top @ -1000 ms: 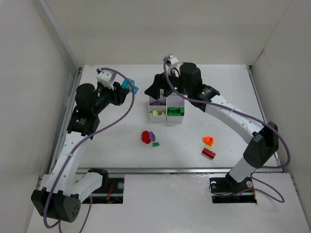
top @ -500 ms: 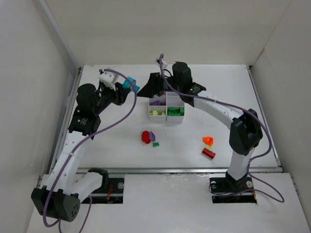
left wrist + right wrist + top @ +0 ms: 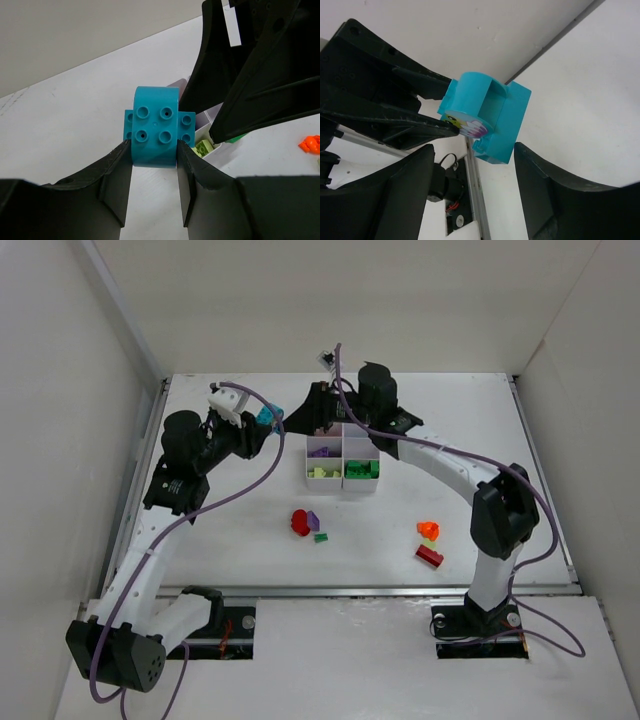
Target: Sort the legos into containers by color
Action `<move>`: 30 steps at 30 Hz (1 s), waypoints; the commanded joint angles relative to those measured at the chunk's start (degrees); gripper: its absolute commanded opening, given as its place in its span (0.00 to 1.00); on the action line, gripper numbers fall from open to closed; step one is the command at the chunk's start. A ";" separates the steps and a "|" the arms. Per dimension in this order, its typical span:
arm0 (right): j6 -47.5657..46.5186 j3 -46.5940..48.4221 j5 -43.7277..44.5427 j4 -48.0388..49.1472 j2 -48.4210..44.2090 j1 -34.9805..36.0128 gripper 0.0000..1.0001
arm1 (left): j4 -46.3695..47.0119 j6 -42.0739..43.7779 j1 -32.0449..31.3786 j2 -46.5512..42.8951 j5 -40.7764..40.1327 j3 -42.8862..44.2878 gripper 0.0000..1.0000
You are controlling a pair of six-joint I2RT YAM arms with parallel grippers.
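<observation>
Cyan lego (image 3: 157,132) pinched by left gripper (image 3: 154,150) above the desk (image 3: 240,530), studs facing its wrist, rounded end pointing away. Right gripper (image 3: 474,150) spread, fingers flanking the lego without touching it. White tray (image 3: 342,462) just beyond.

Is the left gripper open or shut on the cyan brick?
The left gripper is shut on the cyan brick: both fingers press its sides, with no gap.

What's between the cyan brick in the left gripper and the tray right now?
The right gripper: its open fingers flank the cyan brick, which the left gripper clamps, and its black body sits between that brick and the white tray. Nothing else visible blocks the way.
</observation>
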 commanded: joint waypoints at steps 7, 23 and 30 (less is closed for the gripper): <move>1.91 4.02 -1.89 5.68 1.93 0.60 0.58 | 3.22 -1.12 -0.12 -0.65 2.56 -0.15 0.00; 2.52 3.50 -3.04 5.68 3.52 1.13 0.00 | 4.36 -3.50 -0.12 -1.71 1.95 -0.68 0.00; 2.52 -4.66 2.40 5.07 1.06 -0.36 0.00 | 8.04 -8.06 -0.12 -1.71 3.17 -0.15 0.00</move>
